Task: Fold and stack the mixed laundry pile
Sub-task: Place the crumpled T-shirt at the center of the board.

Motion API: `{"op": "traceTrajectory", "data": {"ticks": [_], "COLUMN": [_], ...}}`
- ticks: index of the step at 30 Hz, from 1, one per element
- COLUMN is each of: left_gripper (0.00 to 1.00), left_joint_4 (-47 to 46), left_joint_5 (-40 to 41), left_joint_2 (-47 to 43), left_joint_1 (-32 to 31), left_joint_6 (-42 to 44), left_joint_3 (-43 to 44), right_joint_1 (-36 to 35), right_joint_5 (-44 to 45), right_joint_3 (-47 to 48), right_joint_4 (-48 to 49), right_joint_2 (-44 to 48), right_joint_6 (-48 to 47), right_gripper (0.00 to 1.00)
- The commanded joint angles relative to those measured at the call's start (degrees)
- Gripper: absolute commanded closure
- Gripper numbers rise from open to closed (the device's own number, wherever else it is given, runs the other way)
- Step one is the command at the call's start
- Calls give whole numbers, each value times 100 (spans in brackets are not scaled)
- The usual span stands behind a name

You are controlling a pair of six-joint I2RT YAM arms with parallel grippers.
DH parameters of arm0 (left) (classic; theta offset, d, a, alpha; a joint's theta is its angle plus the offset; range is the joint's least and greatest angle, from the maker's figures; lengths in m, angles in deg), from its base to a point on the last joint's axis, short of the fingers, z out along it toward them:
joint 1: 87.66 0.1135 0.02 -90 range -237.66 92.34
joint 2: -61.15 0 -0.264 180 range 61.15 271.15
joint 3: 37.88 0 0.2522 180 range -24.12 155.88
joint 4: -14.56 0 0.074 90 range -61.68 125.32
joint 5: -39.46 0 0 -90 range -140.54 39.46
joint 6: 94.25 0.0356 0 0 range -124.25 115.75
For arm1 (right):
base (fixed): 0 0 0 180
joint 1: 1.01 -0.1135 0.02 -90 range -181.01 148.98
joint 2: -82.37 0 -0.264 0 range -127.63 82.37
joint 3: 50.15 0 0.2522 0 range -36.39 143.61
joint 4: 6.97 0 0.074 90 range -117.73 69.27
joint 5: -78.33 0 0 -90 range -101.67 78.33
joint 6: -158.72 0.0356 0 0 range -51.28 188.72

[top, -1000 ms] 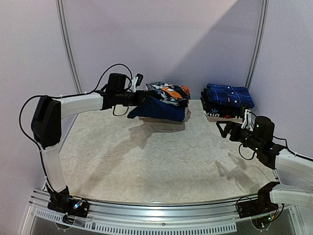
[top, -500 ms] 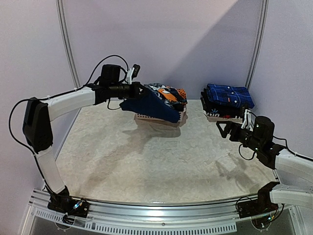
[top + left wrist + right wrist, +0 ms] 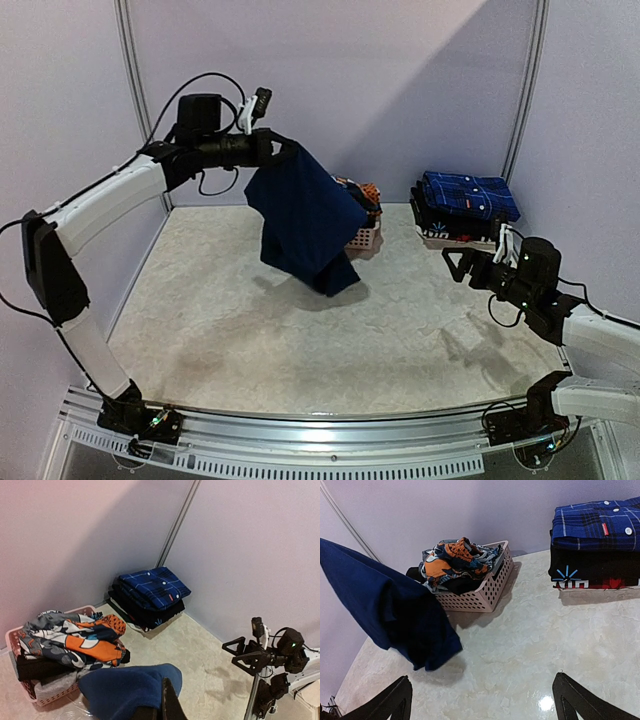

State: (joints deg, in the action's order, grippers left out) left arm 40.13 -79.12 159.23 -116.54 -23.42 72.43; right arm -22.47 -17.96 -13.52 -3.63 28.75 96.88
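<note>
Holding a navy garment (image 3: 300, 215) aloft just left of the pink basket (image 3: 367, 238), the left tool (image 3: 284, 150) pinches its top edge; the laundry pile (image 3: 457, 560) sits inside the basket. The right tool (image 3: 458, 265) hovers spread wide, well right of the basket. Best next: lay the cloth flat on the bench (image 3: 250, 340).

A navy garment (image 3: 395, 612) hung at the left, near the pink basket (image 3: 487, 594) and its orange-patterned heap (image 3: 455, 555) — to the right, a blue plaid shirt (image 3: 595, 522) topped a folded stack (image 3: 592, 565) on the bench (image 3: 530, 645). The right pincer (image 3: 482, 700) gaped wide.
</note>
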Motion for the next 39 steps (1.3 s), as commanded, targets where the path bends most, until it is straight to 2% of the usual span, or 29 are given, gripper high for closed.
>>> {"op": "traceTrajectory", "data": {"ticks": [1, 7, 12, 15, 23, 26, 32, 39], "left_gripper": [100, 100, 100, 100, 100, 100, 100, 100], "left_joint_4": [40, 740, 1847, 2320, 3426, 3624, 3692, 3233], "left_joint_5": [206, 1140, 2906, 3940, 5355, 5533, 5321, 4465], "left_joint_2": [-894, -1827, -2305, -2461, -2201, -1953, -1267, -197], "left_joint_1": [-65, -65, -101, -151, -584, -647, -696, -907], "left_joint_6": [364, 789, 1011, 928, 774, 734, 616, 480], "left_joint_3": [-224, -800, -1014, -1200, -1329, -1458, -1798, -1769], "right_joint_1": [-35, -34, -38, -38, -34, -34, -30, -32], "right_joint_5": [59, 53, 40, 40, 40, 57, 92, 126], "right_joint_3": [144, 163, 193, 200, 267, 270, 283, 338], "right_joint_4": [-61, -32, -22, -7, -62, -100, -111, -149], "right_joint_2": [-2, -98, -195, -230, -383, -378, -406, -537], "right_joint_6": [-55, -67, -68, -66, -83, -91, -113, -144], "right_gripper": [1, 1, 1, 1, 1, 1, 1, 1]}}
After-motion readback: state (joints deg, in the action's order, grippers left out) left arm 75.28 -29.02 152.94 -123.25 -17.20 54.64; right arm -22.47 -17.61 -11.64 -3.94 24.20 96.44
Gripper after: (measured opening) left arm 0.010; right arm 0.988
